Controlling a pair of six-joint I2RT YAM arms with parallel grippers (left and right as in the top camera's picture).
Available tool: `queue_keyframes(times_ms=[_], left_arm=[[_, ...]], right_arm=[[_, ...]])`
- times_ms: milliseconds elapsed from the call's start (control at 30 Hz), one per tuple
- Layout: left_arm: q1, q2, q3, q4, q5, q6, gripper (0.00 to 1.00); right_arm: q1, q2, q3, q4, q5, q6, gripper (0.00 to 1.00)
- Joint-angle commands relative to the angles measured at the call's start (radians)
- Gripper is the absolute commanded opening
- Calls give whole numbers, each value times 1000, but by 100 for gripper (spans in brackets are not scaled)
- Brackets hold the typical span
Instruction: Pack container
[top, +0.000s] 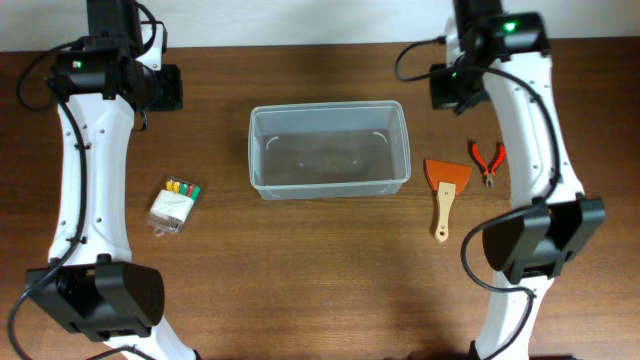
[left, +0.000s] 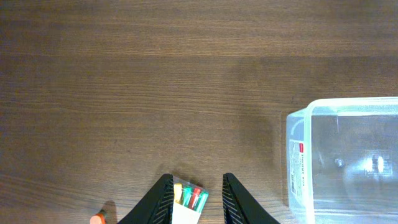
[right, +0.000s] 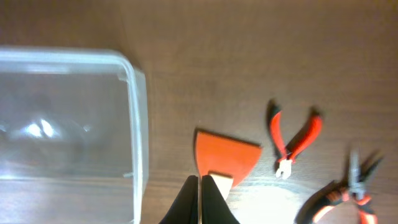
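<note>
The container (top: 330, 150) is a clear plastic bin standing empty at the table's middle; its corner also shows in the left wrist view (left: 298, 124) and the right wrist view (right: 138, 106). My left gripper (left: 196, 177) is open and hangs above the table. A pack of coloured markers (left: 188, 200) lies on the wood and shows between the fingers. My right gripper (right: 199, 179) is shut with nothing in it, above the table beyond the blade end of an orange scraper (right: 227, 155). Red pliers (right: 292, 140) lie to the scraper's right.
The marker pack (top: 174, 205) lies left of the container, the scraper (top: 445, 190) and red pliers (top: 489, 160) right of it. A second pair of pliers (right: 348, 199) shows at the right wrist view's bottom corner. A small orange object (left: 96, 218) lies near the markers.
</note>
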Motion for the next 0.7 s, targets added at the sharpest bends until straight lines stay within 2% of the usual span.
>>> queue_keyframes(times_ms=[0,267,533,667], left_arm=[[5,-19,13,0,-14,16,27],[5,-19,13,0,-14,16,27],[5,-19,13,0,-14,16,27],[5,-19,13,0,-14,16,27]], right_arm=[[-4,17,-150,65,-75,-25,4],[-4,17,-322,178,-158,-74,4],[-4,17,-330,183,-319,-175,4],[-4,17,-330,183,-337,-176,4]])
